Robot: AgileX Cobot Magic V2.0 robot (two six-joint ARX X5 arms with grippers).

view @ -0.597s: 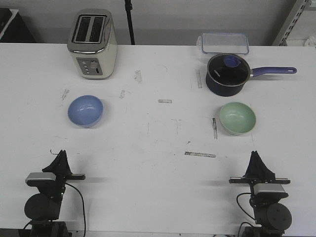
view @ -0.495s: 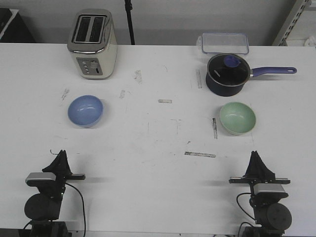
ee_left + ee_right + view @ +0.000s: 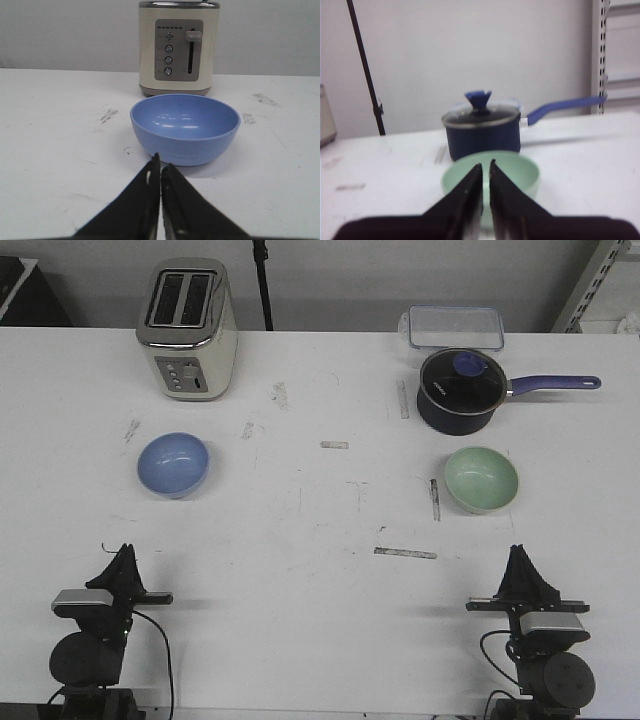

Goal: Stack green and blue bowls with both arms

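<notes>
The light blue bowl [image 3: 173,464] sits on the white table at the left, in front of the toaster; it also shows in the left wrist view [image 3: 185,127]. The pale green bowl [image 3: 481,479] sits at the right, in front of the saucepan; it also shows in the right wrist view [image 3: 520,175]. My left gripper [image 3: 124,552] is shut and empty near the front edge, short of the blue bowl [image 3: 160,165]. My right gripper [image 3: 518,552] is shut and empty near the front edge, short of the green bowl [image 3: 486,166].
A cream toaster [image 3: 187,330] stands at the back left. A dark blue saucepan [image 3: 458,390] with a glass lid and purple handle stands just behind the green bowl. A clear plastic container [image 3: 454,327] lies behind it. Tape scraps mark the table [image 3: 320,540].
The right arm's base has shifted very slightly to the right. The bowls and the left arm have not moved.
</notes>
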